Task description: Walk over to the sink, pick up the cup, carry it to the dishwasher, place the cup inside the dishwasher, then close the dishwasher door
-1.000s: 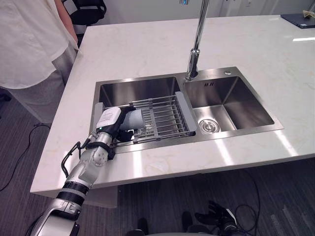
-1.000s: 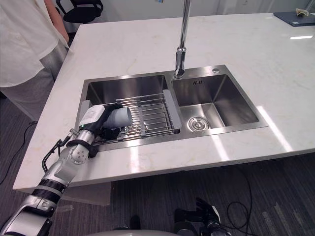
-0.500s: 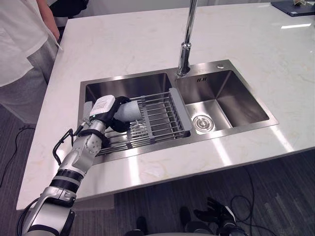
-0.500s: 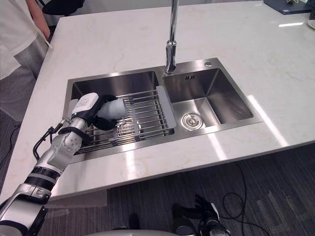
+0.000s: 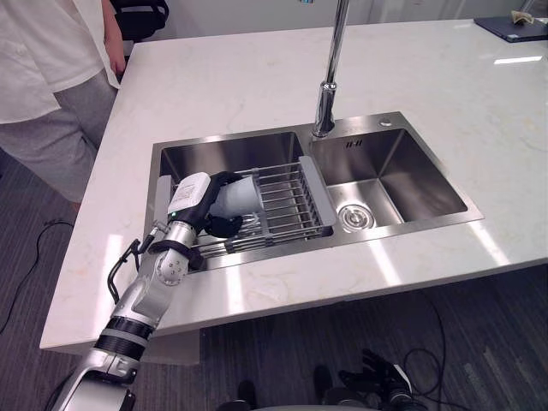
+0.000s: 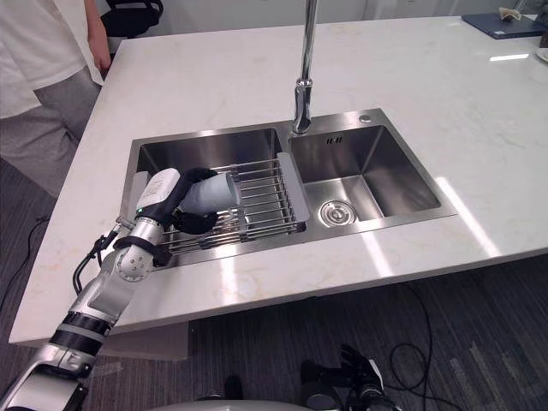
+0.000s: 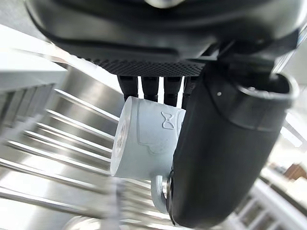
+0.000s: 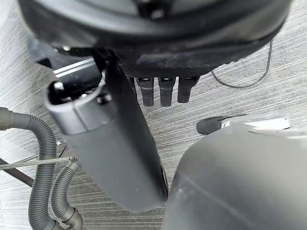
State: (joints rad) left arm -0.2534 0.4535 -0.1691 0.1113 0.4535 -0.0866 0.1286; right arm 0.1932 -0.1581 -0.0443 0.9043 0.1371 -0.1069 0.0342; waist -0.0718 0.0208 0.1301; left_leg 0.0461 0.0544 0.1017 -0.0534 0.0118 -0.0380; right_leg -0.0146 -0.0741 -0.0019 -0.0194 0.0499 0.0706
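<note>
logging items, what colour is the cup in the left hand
Pale bluish grey, plain. The cup shows best in the left wrist view, held by the left hand.

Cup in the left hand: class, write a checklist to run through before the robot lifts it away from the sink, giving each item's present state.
1. Left hand curled round the cup: ok.
2. Cup clear of the drying rack: cannot tell.
3. Faucet away from the cup: ok.
4. Person apart from the hand, beside the counter: ok.
5. Right hand free, hanging low: ok.
</note>
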